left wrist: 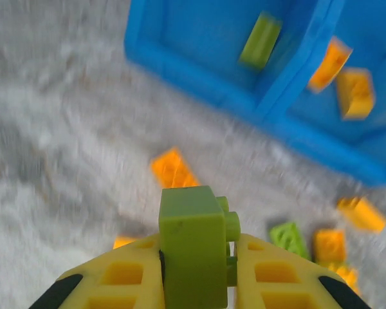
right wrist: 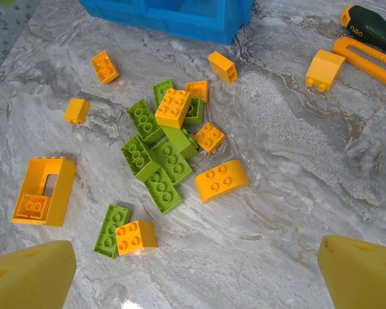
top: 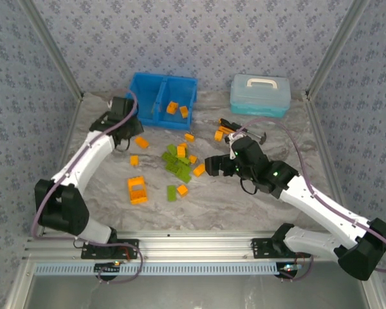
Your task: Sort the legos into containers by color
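Grey marbled tabletop (top: 231, 209), patterned blue-grey walls (top: 199, 32), left hand (left wrist: 199, 257) clamping a green lego (left wrist: 190, 225), right hand (right wrist: 196, 270) spread wide.

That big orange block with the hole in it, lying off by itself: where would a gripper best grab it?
Probably from straight above, pinching across the two long side walls of the large orange block. It lies flat on the table with bare space along both sides, so fingers could drop beside it. One finger through its open window, clamping a single wall, might also work.
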Robot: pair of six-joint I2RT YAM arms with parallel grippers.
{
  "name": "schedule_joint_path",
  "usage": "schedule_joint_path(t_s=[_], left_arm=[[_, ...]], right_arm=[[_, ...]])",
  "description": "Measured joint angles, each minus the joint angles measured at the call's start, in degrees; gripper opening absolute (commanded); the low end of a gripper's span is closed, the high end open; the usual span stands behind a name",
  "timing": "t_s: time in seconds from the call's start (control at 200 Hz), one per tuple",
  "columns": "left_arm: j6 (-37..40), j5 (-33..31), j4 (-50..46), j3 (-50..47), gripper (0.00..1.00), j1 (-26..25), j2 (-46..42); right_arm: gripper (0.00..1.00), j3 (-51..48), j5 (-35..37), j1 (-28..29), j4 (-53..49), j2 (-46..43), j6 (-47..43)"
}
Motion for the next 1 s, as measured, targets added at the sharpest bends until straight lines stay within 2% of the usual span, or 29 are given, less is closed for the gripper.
schedule_joint_path(t_s=[0.115, 0.22, 0.345, 0.5, 0.615, 0.725, 0.999], left_arm=[[2.9, 3.6, 1.8, 10.8, 0.16, 4.1, 10.5], [5.1, 6.0, 0.6, 22.6, 0.16, 5.7, 22.4], [6.4, 8.3, -0.8, 36.2, 0.18, 5.6, 36.1], [6.9, 7.7, -4.2, 45.8, 0.22, 4.6, 45.1], [7.6, 5.2, -9.2, 57.9, 0.28, 4.0, 52.4], [8.1, 4.0, -12.1, 64.5, 0.36, 3.7, 56.2], [8.3, 4.0, -16.0, 65.0, 0.41, 3.5, 56.7]], right_arm=[[1.0, 1.1, 0.0, 0.0, -0.5, 0.1, 0.0], [1.0, 2.0, 0.0, 0.0, -0.5, 0.1, 0.0], [1.0, 2.6, 0.0, 0.0, -0.9, 0.1, 0.0], [1.0, 4.1, 0.0, 0.0, -2.7, 0.2, 0.0], [1.0, 4.4, 0.0, 0.0, -3.3, 0.3, 0.0], [1.0, 4.5, 0.0, 0.0, -3.4, 0.7, 0.0], [1.0, 6.9, 0.0, 0.0, -3.4, 3.8, 0.0]])
